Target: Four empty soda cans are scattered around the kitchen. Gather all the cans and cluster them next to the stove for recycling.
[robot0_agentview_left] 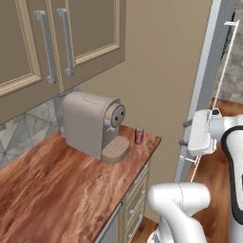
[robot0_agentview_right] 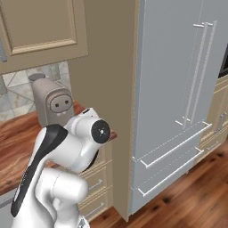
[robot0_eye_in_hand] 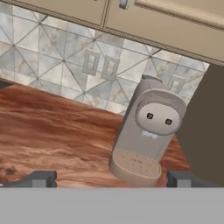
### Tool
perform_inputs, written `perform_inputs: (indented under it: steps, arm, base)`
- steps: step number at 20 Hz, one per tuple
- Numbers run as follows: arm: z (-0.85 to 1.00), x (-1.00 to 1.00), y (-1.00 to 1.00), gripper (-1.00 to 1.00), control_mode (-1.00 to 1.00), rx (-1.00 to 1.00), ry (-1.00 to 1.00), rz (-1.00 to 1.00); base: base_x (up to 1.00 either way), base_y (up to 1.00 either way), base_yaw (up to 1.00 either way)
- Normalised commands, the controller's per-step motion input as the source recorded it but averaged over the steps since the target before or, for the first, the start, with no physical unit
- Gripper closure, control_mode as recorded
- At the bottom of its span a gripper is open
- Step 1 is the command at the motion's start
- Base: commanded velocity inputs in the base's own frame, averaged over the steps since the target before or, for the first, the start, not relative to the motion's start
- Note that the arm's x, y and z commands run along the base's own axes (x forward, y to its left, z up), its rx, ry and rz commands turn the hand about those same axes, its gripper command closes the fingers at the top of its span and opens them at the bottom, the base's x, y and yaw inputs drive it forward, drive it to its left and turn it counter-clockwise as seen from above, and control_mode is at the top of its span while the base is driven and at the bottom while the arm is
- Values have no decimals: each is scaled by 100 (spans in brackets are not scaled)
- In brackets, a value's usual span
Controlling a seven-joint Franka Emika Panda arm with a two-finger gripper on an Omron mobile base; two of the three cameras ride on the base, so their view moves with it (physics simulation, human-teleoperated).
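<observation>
A: Where does the pincer (robot0_eye_in_hand: 111,179) stand?

B: In the hand view its two dark finger tips (robot0_eye_in_hand: 39,179) rise far apart at the bottom edge, one left and one right. The jaws stand wide and nothing lies between them. They hang in front of the wooden counter (robot0_eye_in_hand: 52,127), facing the coffee machine (robot0_eye_in_hand: 148,131).

A: And the coffee machine itself?

B: A beige pod machine with a round face and a perforated round drip tray at its foot. It stands upright on the counter, its back toward the tiled wall (robot0_eye_in_hand: 57,57), beneath the beige wall cabinets (robot0_agentview_left: 42,42).

A: Do you see a soda can (robot0_agentview_left: 139,135)?

B: One, in the left base view. It stands upright on the counter just beside the coffee machine's drip tray, on the side toward the counter's far end, apart from the tray and not touching it. It is a small cylinder, red on the body, with a silver top and a pale mark on its side that is too small to read.

A: What lies beyond the coffee machine?

B: Past the counter's end a tan wall panel (robot0_agentview_right: 107,67) rises, and beyond that the grey steel fridge (robot0_agentview_right: 178,89) with long bar handles, above a wooden floor (robot0_agentview_right: 187,196).
</observation>
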Motion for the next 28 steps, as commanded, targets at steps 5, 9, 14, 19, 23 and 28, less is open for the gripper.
perform_inputs:
  steps: [5,9,14,19,23,28]
  arm:
    - [-22,11,13,-100,-100,0,6,-8]
    - [-23,15,9,-100,-100,0,4,-7]
    - [-20,21,2,-100,-100,1,2,-4]
    - [-13,26,0,-100,-100,2,0,-1]
    - [-12,27,0,-100,-100,1,0,0]
    - [-18,20,0,-100,-100,0,0,0]
  base:
    - [0,0,0]
    - [0,0,0]
    - [0,0,0]
    - [0,0,0]
    - [0,0,0]
    - [0,0,0]
